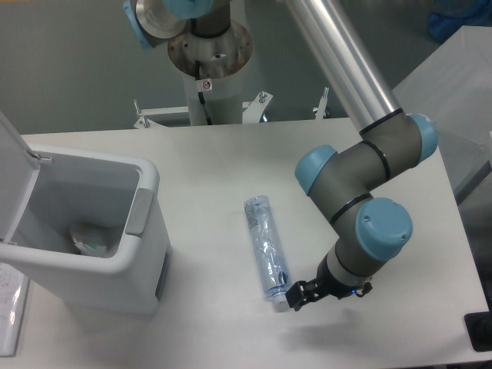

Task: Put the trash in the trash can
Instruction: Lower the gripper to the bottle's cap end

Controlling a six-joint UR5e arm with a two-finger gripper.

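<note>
**Bottle lay flat mid-table, gripper at its cap end**

Bottle [267, 247] was what you had lying flat on the table [231, 161], roughly in the middle and well apart from the bin [84, 231]. Its long axis ran from far to near, leaning slightly so that the near end sat a little further toward the picture's right than the far end. The broad, flattened base pointed away toward the arm's pedestal [209, 54]; the white cap [279, 301] pointed at the table's near edge.

Your gripper [296, 296] was low over the table just beside the cap, on the picture's right of it, and its dark tips seemed to meet or overlap the cap end. Whether they actually touched the bottle could not be made out. Nor could you tell from this view whether the fingers were spread or closed; they showed only as a small dark shape under the wrist.

The bin stood at the picture's left with its lid [15, 177] swung up and open. Inside, at the bottom, the wrapper [92, 238] lay crumpled, with a bit of green showing. The grey strip [138, 211] ran along the rim on the side facing the bottle.
</note>
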